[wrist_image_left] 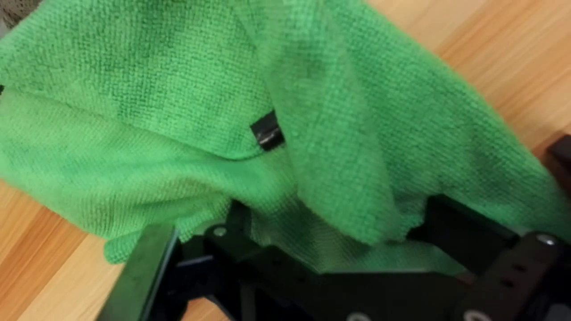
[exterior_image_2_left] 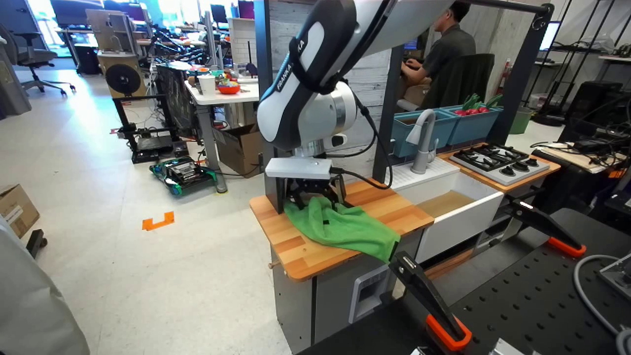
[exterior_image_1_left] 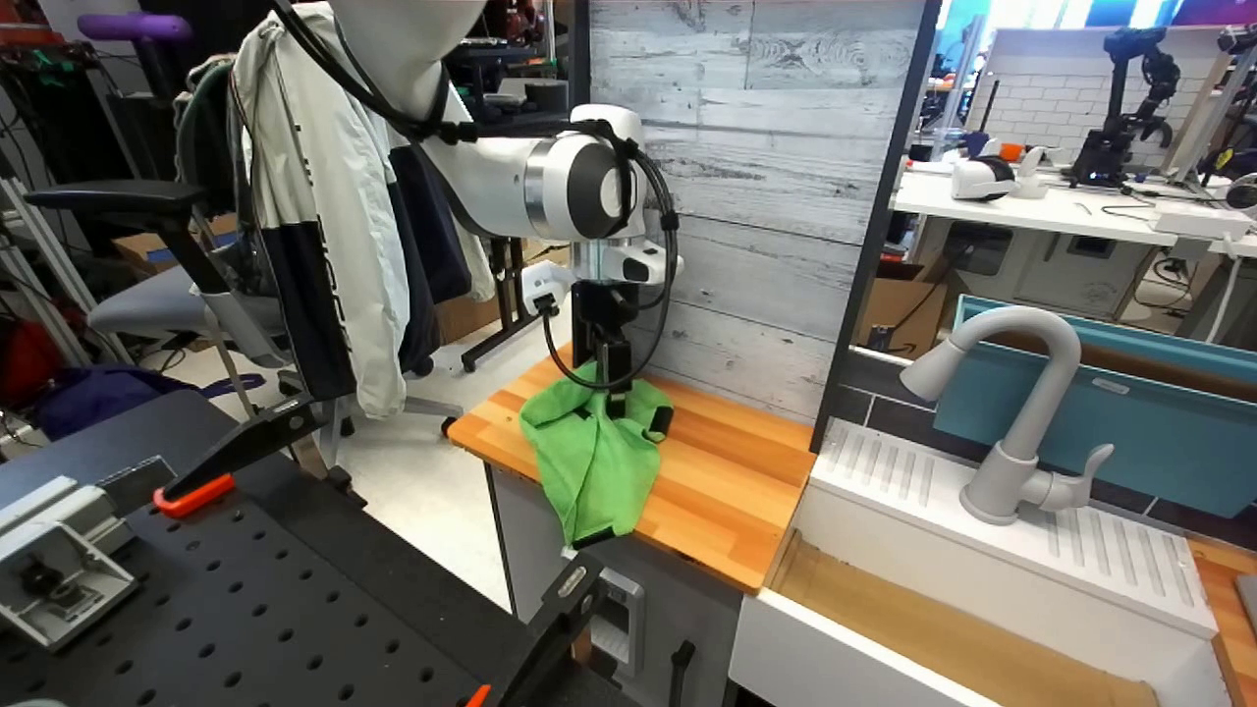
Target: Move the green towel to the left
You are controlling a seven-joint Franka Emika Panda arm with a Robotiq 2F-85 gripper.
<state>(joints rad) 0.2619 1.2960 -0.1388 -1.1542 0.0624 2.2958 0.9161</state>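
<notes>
A green towel (exterior_image_1_left: 601, 471) with small black patches lies crumpled on the wooden counter (exterior_image_1_left: 737, 491). Part of it hangs over the counter's front edge; it also shows in an exterior view (exterior_image_2_left: 350, 229). In the wrist view the towel (wrist_image_left: 178, 102) fills most of the picture. My gripper (exterior_image_1_left: 616, 398) is down at the towel, pointing downward; it also shows in an exterior view (exterior_image_2_left: 319, 199). In the wrist view the fingers of the gripper (wrist_image_left: 334, 218) stand wide apart with folds of towel between them. The fingertips are partly hidden against the cloth.
A grey wood-look panel (exterior_image_1_left: 746, 196) stands behind the counter. A white sink (exterior_image_2_left: 458, 207) with a grey faucet (exterior_image_1_left: 1021, 412) adjoins the counter. A black perforated table (exterior_image_1_left: 245, 609) with clamps (exterior_image_2_left: 429, 301) stands in front. A stove top (exterior_image_2_left: 500, 162) lies beyond the sink.
</notes>
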